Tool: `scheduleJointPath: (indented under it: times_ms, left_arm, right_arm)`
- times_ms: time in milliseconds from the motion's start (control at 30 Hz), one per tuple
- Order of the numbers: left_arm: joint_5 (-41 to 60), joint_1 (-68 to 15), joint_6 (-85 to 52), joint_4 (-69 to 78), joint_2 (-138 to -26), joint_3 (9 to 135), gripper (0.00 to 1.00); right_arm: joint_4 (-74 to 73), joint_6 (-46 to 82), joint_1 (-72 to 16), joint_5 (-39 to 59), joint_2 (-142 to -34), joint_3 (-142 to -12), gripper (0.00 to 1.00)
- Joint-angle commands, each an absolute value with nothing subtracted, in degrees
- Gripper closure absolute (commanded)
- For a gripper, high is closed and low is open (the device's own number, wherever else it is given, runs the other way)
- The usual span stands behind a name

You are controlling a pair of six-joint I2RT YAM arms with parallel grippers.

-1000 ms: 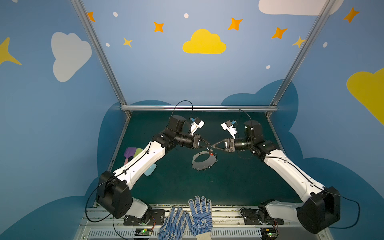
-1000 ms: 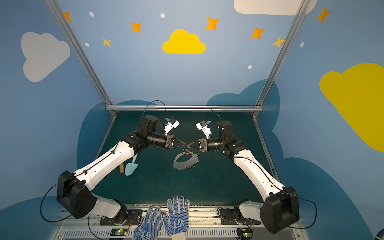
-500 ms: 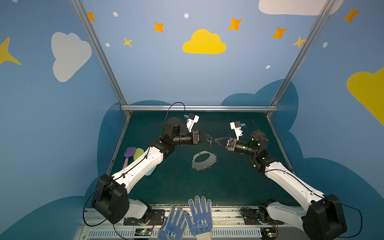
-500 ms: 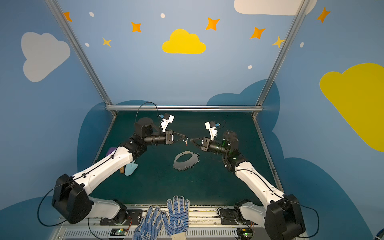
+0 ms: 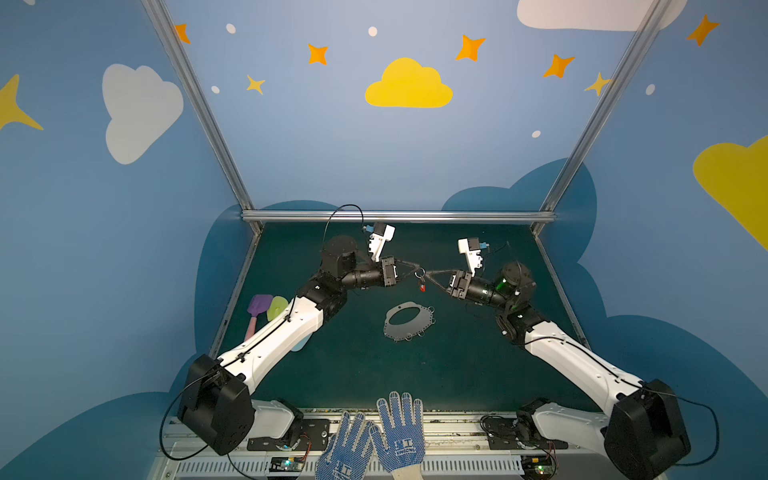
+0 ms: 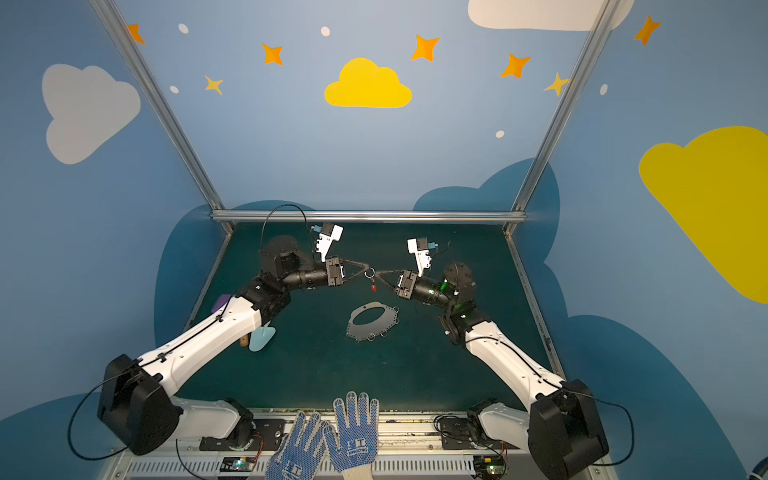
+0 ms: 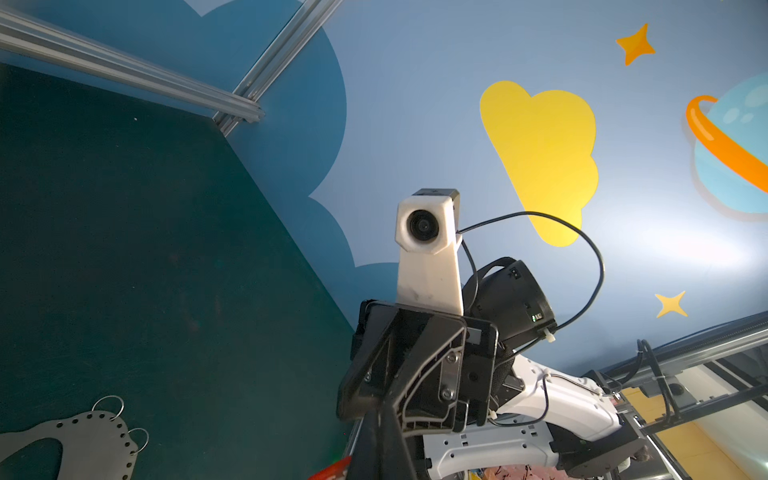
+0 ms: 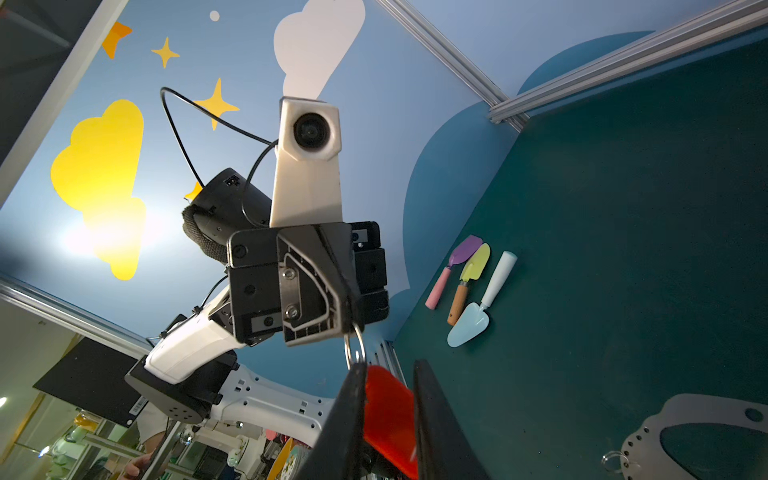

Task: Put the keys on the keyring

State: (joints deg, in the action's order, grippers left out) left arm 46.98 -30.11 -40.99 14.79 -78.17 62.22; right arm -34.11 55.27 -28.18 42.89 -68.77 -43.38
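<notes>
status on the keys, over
Left hand shut on keys, held in midair. Right hand, jaws flanking them, grip unclear. Keyring flat on mat below, untouched. Nothing between.

Top views: bright, even light; mat [image 5: 457, 374] dark, shadows faint; wide-angle stretch toward edges. Left wrist: glare on wall [image 7: 685, 249] at 3 o'clock. Right wrist: glare at 9 o'clock; the keys [image 8: 386, 415] at 6 o'clock blurred.

Gloves [image 5: 401, 432]: white printed logo, too small to read.
</notes>
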Motion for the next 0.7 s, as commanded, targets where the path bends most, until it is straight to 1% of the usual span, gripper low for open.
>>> scheduleJointPath:
  times_ms: [0,267,367,567,667]
  left_arm:
    - [47.3,-30.2,-41.5,17.4,-76.9,61.9,0.96]
    - [47.0,-30.2,-41.1,16.8,-76.6,61.8,0.95]
    - [47.1,-30.2,-41.1,16.7,-76.8,62.0,0.95]
    - [47.2,-30.2,-41.1,16.5,-76.9,61.9,0.95]
    - [47.0,-30.3,-41.0,16.4,-76.6,61.9,0.95]
  right_arm:
    - [-38.9,57.0,-29.0,43.0,-69.2,-43.9,0.77]
    - [-39.0,57.8,-29.4,43.5,-68.9,-43.8,0.77]
    - [-41.7,58.5,-29.6,44.1,-69.3,-43.8,0.77]
    - [-42.3,59.1,-29.8,43.8,-69.4,-43.7,0.77]
    - [-43.1,59.6,-29.9,43.8,-69.5,-43.3,0.84]
